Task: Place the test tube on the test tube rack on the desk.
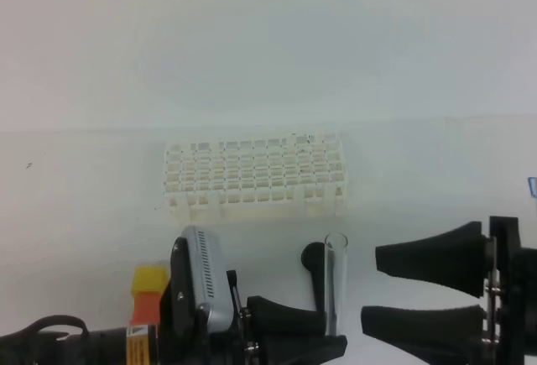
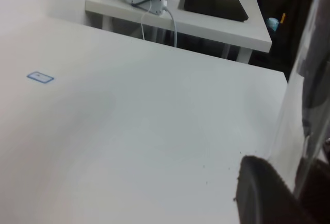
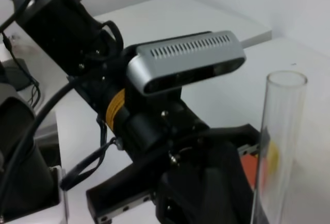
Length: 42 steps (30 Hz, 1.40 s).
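Note:
The test tube (image 1: 336, 281) is a clear glass tube standing upright, held between the black fingers of my left gripper (image 1: 327, 305) at the front of the desk (image 1: 92, 214). It also shows at the right edge of the left wrist view (image 2: 301, 105) and in the right wrist view (image 3: 278, 136). The white test tube rack (image 1: 252, 178) stands on the desk a short way behind the tube. My right gripper (image 1: 371, 286) is open and empty, just right of the tube, with its jaws pointing left at it.
A yellow and orange block (image 1: 148, 294) sits by the left arm. A small blue mark (image 1: 532, 185) lies at the desk's right edge. In the left wrist view, another table (image 2: 216, 23) with a power strip and cables stands beyond the desk edge.

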Available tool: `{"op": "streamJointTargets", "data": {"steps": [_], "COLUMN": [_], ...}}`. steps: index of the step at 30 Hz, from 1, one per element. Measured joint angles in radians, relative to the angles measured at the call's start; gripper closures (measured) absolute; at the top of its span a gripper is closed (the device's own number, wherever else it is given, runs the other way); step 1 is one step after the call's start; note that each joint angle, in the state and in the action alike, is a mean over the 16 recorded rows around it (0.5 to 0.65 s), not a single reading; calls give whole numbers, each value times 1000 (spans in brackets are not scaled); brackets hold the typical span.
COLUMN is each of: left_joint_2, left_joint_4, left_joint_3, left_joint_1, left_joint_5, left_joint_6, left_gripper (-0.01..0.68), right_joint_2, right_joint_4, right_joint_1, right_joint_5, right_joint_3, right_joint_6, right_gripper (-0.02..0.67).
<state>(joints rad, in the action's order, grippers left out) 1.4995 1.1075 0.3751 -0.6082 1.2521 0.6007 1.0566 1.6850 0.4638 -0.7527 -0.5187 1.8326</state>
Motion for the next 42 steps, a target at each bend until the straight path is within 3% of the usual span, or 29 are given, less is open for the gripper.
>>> {"op": "streamJointTargets", "data": {"steps": [9,22,42], "left_joint_2": [3,7,8], "left_joint_4": [-6,-54,-168], "left_joint_3": [13,14,14], "left_joint_1": [0,0,0], "left_joint_5": [-2,-32,-47], "left_joint_6": [-11,-48,-53], "left_gripper": [633,585,565], "right_joint_2": [100,222,275], "right_joint_4": [0,0,0], "right_joint_1": [0,0,1], "right_joint_5": [-50,-97,-128], "right_joint_3": [-92,-189,-240], "right_joint_6": [10,9,7], "right_gripper": [168,169,223]}}
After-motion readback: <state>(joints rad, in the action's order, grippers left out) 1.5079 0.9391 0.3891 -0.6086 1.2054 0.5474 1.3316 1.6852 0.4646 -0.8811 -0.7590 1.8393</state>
